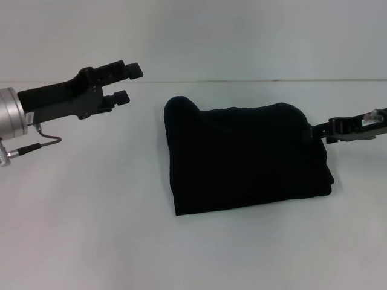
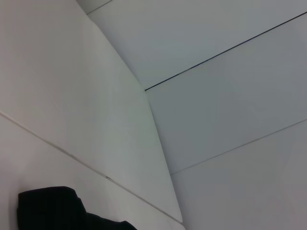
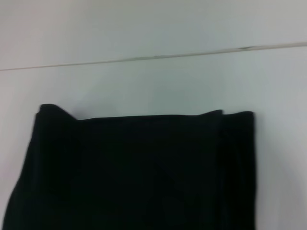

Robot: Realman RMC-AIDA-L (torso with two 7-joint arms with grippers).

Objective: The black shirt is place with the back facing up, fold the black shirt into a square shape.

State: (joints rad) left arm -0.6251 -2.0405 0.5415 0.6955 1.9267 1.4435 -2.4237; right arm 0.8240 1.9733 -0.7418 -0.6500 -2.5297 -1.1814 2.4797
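The black shirt lies folded into a rough rectangle on the white table, right of centre in the head view. No lettering shows on it. My left gripper hovers to the shirt's left near the far edge, open, with nothing between its fingers. My right gripper is at the shirt's right edge, touching or just beside the fabric. In the right wrist view the shirt fills the lower part with a layered fold along one side. One corner of the shirt shows in the left wrist view.
The white table spreads around the shirt, and its far edge meets a pale wall. A thin grey cable hangs from the left arm's wrist.
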